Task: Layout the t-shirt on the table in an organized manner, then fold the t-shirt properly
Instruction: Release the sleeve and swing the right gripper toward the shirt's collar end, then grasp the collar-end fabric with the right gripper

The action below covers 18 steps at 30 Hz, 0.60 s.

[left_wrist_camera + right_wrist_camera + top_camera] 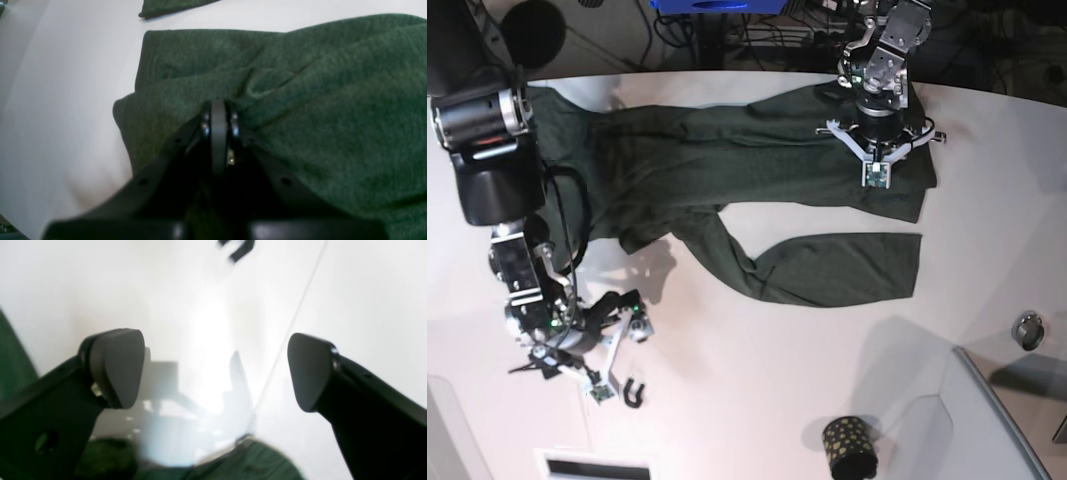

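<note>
The dark green t-shirt (757,170) lies stretched across the far part of the white table (757,390), with one folded part (837,270) reaching toward the middle. My left gripper (218,106) is shut on a pucker of the t-shirt (300,100) near its right end, at the back right of the base view (875,180). My right gripper (213,370) stands open with nothing between its fingers (113,366), over bare table (350,290). Green cloth (257,463) shows at the lower edge of the right wrist view. In the base view the right gripper (627,360) is at the front left, just clear of the shirt.
A black gold-dotted cup (847,447) stands at the front edge. A grey raised panel (997,420) fills the front right corner, with a small metal ring (1027,328) beside it. Cables and dark gear lie beyond the table's far edge.
</note>
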Motion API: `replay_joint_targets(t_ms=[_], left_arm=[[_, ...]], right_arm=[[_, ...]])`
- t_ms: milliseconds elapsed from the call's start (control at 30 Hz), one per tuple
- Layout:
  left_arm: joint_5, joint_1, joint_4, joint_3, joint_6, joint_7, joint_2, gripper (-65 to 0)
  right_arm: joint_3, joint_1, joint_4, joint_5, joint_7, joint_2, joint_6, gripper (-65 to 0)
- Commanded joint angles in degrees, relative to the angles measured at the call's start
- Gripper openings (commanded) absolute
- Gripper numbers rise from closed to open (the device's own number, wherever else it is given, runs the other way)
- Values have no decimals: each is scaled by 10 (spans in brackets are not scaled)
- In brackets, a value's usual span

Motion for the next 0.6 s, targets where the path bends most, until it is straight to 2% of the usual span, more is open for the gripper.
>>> replay_joint_targets(t_ms=[0,100,200,233,333,367,433,567], left_arm=[[-14,4,1,1,-9,26,-1,-650],[-14,4,1,1,-9,26,-1,-650],[-14,4,1,1,-9,26,-1,-650],[-14,4,1,1,-9,26,-2,-650],[-14,3,1,0,-9,26,-2,-650],[-14,3,2,0,-9,26,-2,-650],[-14,3,2,0,-9,26,-3,-650],[-14,7,38,0,-9,26,-3,-650]], right_arm=[[6,10,32,4,3,2,-1,-45],[15,-22,93,6,-46,7,-1,-134],[107,-70,167,6,-92,3,-1,-273],[146,-85,189,7,-104,2,-1,-341],[238,-115,216,7,-124,-4,-1,-597],[258,-118,216,5,-126,-2,-1,-644],[283,-125,209,5,-130,15,-1,-645],[289,-150,183,6,-136,59,-1,-638]])
